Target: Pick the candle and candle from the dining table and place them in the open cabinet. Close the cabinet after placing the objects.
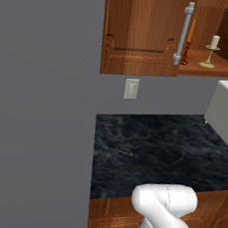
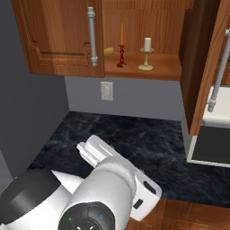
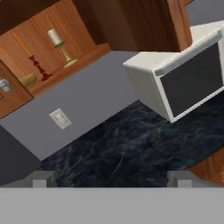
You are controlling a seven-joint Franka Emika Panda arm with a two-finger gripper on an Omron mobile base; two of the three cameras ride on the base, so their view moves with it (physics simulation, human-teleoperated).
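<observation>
Below me runs a black, white-veined stone counter (image 2: 134, 143) against a grey wall with a pale wall socket (image 2: 106, 91), and a white microwave with a dark door (image 3: 183, 76) stands at its right end. Above hangs the reddish-brown wooden wall cabinet (image 2: 58, 40) with only the right door swung open. On its shelf the thin orange taper candle in a dark red holder (image 2: 121, 45) stands upright beside the short cream-white candle on a pale stemmed holder (image 2: 147, 53), apart from each other. Left of the taper lies something small and yellowish (image 2: 108, 52), possibly fruit. My gripper (image 3: 111, 178) hangs well below the shelf, over the counter, jaws spread wide and holding nothing. The right door (image 2: 206, 67) juts out over the microwave.
</observation>
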